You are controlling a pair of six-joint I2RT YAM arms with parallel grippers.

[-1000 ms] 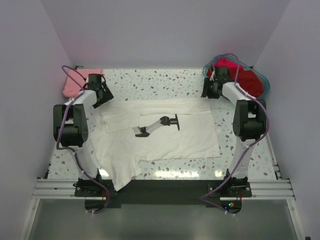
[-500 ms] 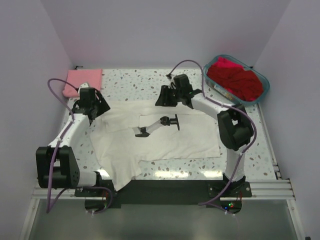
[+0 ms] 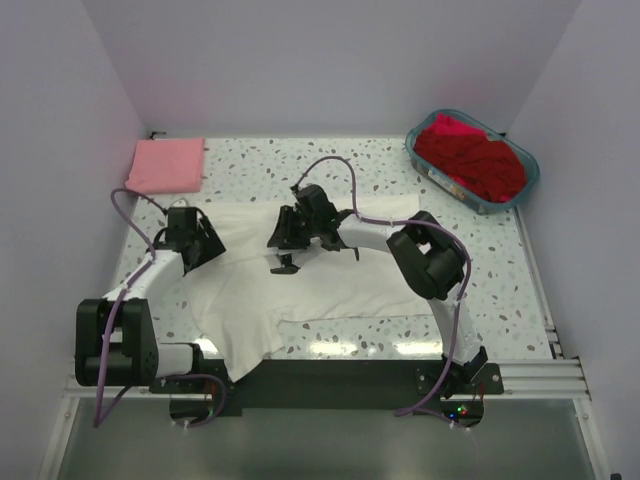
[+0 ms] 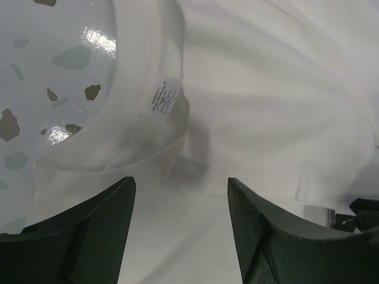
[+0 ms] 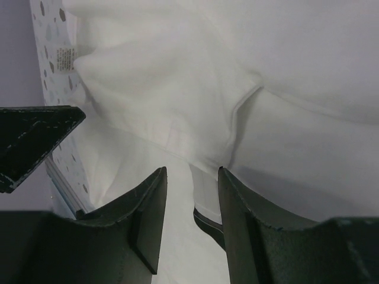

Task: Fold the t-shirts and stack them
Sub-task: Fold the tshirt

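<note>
The white t-shirt [image 3: 330, 285] lies spread out on the middle of the speckled bench [image 3: 300, 160], front side up, and a part of its black print [image 3: 285, 265] shows near the centre. One corner of the cloth hangs over the near edge of the bench, on the left side. The left tool [image 3: 197, 243] is at the left border of this shirt. In the left wrist view its two dark fingers [image 4: 95, 225] stand wide apart and hold nothing; under them there is the round collar [image 4: 148, 71] with a small sewn label [image 4: 164, 99], and the bare bench shows through the neck opening. The right arm reaches across, so the right tool [image 3: 287, 228] is over the far middle part of the same shirt, close to the print. Its fingers [image 5: 148, 219] are apart too, but with a more narrow gap, and no cloth is pinched between them; a raised fold of white cloth runs down toward that gap. Whether the tips touch the cloth, one cannot tell. The pink t-shirt [image 3: 166, 165] lies folded flat in the far left corner of the bench. The red t-shirts [image 3: 470, 160] are heaped in a teal basket [image 3: 486, 207] in the far right corner, well apart from both tools.
</note>
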